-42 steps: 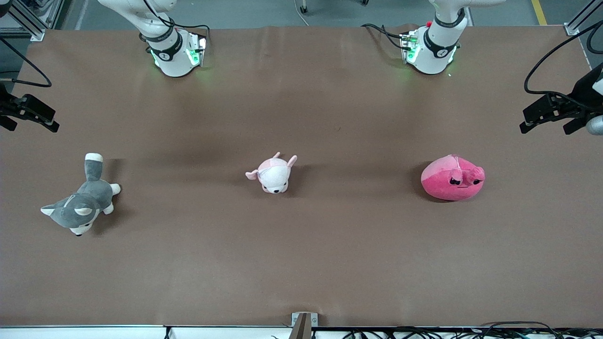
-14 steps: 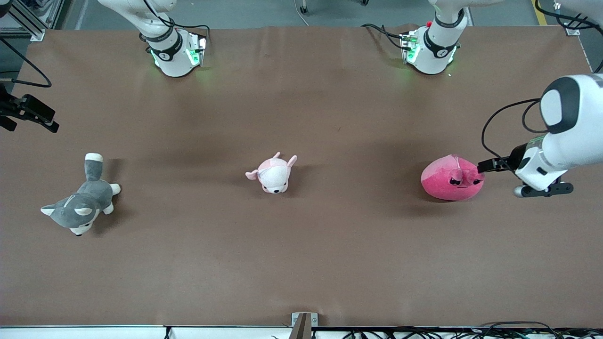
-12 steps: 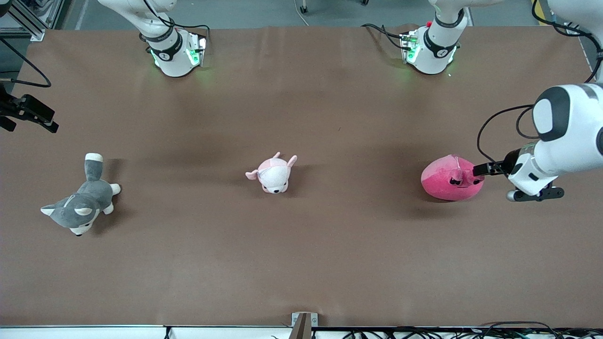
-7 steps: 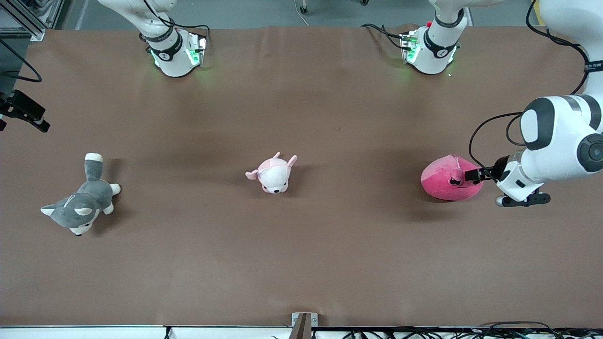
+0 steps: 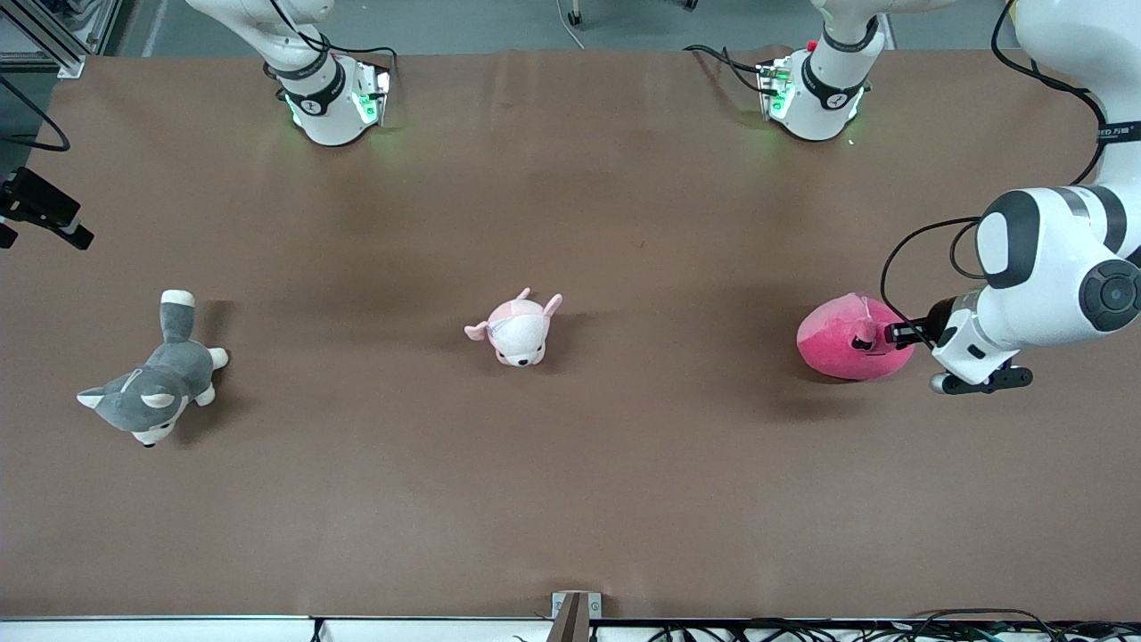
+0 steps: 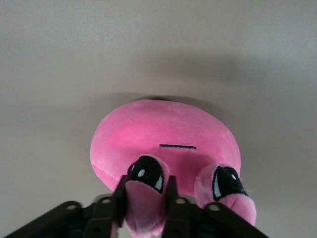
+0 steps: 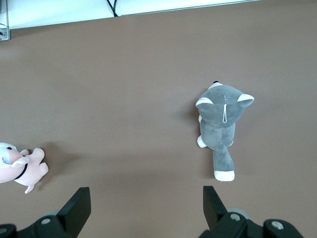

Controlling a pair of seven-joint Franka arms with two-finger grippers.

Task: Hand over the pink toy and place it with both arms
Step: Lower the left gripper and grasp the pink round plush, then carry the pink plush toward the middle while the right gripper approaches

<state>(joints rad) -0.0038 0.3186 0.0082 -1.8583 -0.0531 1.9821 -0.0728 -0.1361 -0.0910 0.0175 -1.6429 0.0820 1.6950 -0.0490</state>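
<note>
The pink toy is a hot pink rounded plush lying on the brown table toward the left arm's end. It fills the left wrist view, with its line mouth and two dark-eyed bumps showing. My left gripper is low at the toy's side. Its fingers press on both sides of one eye bump, and it is still closing on the toy, which still rests on the table. My right gripper waits open and empty above the table's edge at the right arm's end, and it also shows in the right wrist view.
A small pale pink-and-white plush lies mid-table and shows in the right wrist view. A grey-and-white husky plush lies toward the right arm's end, under the right wrist camera. Both my arms come in from opposite ends of the table.
My left arm has swung in from the table's end and come down to the pink toy, its fingers closing round one eye bump. The right gripper has shifted slightly. The toys have not moved.
</note>
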